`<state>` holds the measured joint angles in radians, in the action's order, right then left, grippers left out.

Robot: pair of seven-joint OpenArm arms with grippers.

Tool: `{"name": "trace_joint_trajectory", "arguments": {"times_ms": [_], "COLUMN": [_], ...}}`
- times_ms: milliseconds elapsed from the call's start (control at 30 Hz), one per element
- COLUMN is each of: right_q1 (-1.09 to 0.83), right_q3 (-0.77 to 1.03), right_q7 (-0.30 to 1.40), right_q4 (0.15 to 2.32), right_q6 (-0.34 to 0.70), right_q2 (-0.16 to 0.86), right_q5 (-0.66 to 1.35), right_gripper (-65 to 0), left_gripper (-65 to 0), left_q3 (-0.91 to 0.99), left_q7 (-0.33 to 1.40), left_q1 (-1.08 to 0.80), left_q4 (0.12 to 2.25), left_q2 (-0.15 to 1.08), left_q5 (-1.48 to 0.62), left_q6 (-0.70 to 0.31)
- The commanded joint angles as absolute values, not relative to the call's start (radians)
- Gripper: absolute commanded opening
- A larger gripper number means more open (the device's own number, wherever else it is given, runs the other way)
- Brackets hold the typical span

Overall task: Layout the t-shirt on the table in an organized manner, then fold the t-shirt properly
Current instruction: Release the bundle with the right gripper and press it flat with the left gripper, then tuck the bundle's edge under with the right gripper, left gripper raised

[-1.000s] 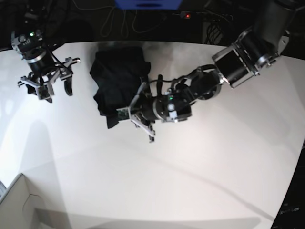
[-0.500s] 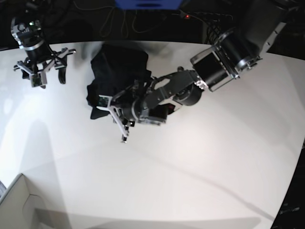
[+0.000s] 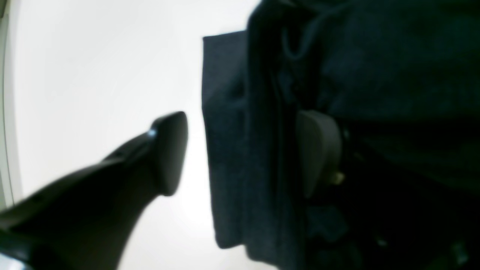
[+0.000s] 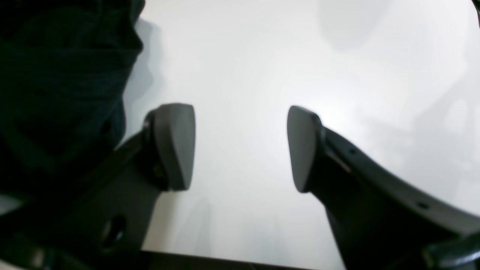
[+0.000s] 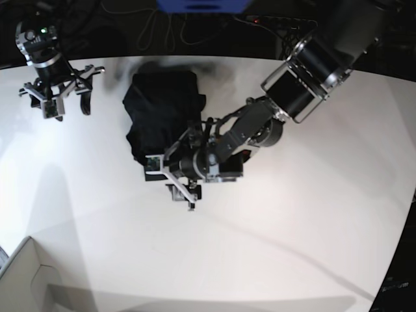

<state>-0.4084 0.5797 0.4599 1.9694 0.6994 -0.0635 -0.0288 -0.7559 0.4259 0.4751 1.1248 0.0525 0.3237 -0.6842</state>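
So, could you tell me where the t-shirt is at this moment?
In the base view the t-shirt lies bunched at the table's far edge, left of centre, with the left gripper at its near edge.

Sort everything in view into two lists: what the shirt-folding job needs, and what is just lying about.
Needed:
t-shirt, bunched up
table
left tool, open, straddling a shirt edge
right tool, open, over bare table

Lying about:
white box corner
blue object beyond the far edge
cables
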Motion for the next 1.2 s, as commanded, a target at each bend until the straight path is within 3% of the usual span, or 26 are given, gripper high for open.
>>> {"name": "trace_joint_trajectory", "arguments": {"times_ms": [0, 100, 567, 833, 1000, 1067, 1167], "right_q1": [-0.409, -0.409, -0.41, -0.41, -0.417, -0.417, -0.406], "right_q3": [0.582, 0.582, 0.582, 0.582, 0.582, 0.576, 0.57], "right_q7": [0.433, 0.433, 0.433, 0.433, 0.433, 0.433, 0.433], "right_q4": [1.991, 1.991, 1.991, 1.991, 2.006, 2.032, 2.04], "right_q6": [0.698, 0.698, 0.698, 0.698, 0.698, 0.698, 0.698], "right_q2": [-0.058, -0.058, -0.079, -0.079, -0.107, -0.116, -0.148], "right_q5": [-0.016, -0.016, -0.018, -0.018, -0.018, -0.016, -0.015], "right_gripper": [-26.5, -26.5, -26.5, -26.5, -26.9, -30.1, -42.3], "left_gripper": [-16.4, -11.9, -11.8, -11.8, -11.9, -12.0, -12.0], "left_q3": [-0.756, -0.753, -0.622, -0.387, -0.137, -0.016, 0.157], "left_q7": [0.432, 0.432, 0.441, 0.441, 0.561, 0.616, 0.68], "left_q1": [0.493, 0.492, 0.495, 0.475, 0.384, 0.331, 0.237], "left_q4": [1.148, 1.221, 1.366, 1.386, 1.526, 1.583, 1.67], "left_q2": [0.051, 0.077, 0.116, 0.111, 0.113, 0.111, 0.111], "left_q5": [0.328, 0.323, 0.328, 0.321, 0.32, 0.32, 0.32], "left_q6": [-0.698, -0.698, -0.698, -0.698, -0.698, -0.698, -0.698]}}
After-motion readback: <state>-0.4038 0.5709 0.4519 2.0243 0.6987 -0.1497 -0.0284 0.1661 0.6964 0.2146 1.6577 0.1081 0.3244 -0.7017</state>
